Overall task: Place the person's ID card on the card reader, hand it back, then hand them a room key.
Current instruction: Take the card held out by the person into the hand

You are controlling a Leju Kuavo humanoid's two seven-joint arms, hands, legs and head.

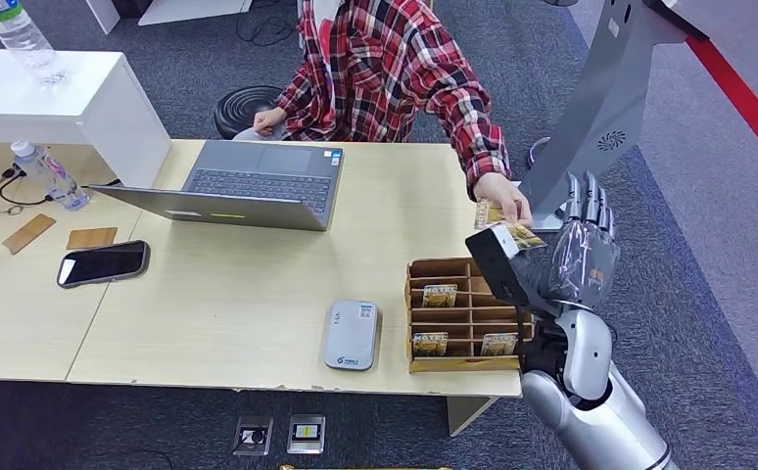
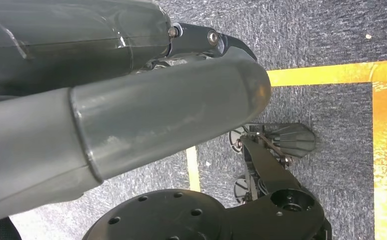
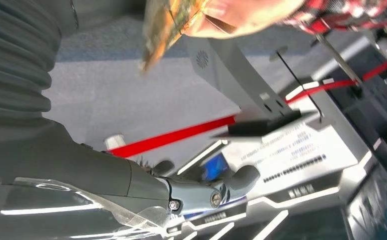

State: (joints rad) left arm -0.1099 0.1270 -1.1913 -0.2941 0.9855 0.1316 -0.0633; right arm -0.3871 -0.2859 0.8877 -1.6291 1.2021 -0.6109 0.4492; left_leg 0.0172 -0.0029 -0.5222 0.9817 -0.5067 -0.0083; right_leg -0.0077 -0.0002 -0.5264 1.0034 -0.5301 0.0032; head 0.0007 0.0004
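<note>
Plaid sleeve reaches over the table (image 1: 258,294): the person's hand (image 1: 504,199) grips the card (image 1: 508,233) at the right hand (image 1: 583,253) — fingers straight, apart, empty. Left hand (image 2: 106,100) hangs; its state I cannot tell. Right wrist: card (image 3: 167,27) in the person's fingers — a late closing could drop it.

A room key (image 1: 512,233), a yellowish patterned card, is pinched at its far edge by the person's hand (image 1: 500,198) just above the wooden organiser's far right corner, close beside the robot's raised right hand (image 1: 583,250). More such cards marked HOTEL (image 1: 440,294) are stood in the organiser's (image 1: 453,364) compartments. The card reader (image 1: 351,335), a flat grey rounded device, is laid on the tabletop (image 1: 248,294) just left of the organiser.
</note>
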